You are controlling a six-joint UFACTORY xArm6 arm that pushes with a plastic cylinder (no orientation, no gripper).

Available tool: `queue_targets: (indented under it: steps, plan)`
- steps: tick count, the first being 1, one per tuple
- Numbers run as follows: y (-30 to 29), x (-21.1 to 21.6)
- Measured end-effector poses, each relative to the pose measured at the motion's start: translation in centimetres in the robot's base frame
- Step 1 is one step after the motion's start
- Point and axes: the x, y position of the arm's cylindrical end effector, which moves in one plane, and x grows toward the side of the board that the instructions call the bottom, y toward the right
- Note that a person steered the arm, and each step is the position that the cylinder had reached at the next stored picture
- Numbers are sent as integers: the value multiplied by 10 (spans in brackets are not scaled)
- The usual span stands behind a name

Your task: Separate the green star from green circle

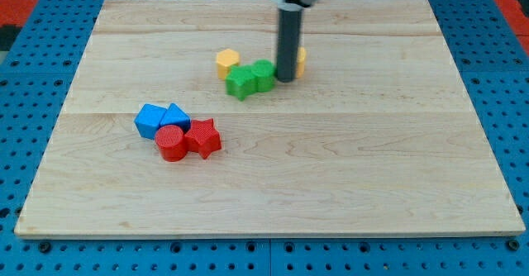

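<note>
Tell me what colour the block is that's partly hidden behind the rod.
Yellow: the block peeks out on the view's right of my tip, seen in the camera view.

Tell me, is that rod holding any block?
Nothing is held. My tip only rests against the green circle, on the side facing the view's right; the green star adjoins it.

A green star block (240, 83) and a green round block (264, 74) touch. A yellow block (227, 60) crowds their upper left. My tip (285, 79) stands against their right side.
</note>
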Motion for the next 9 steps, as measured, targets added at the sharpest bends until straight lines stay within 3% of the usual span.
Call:
queue_targets:
  steps: [2,3,6,9]
  plan:
    - [-34,8]
    - [-40,46]
    - [-173,26]
    - [-222,53]
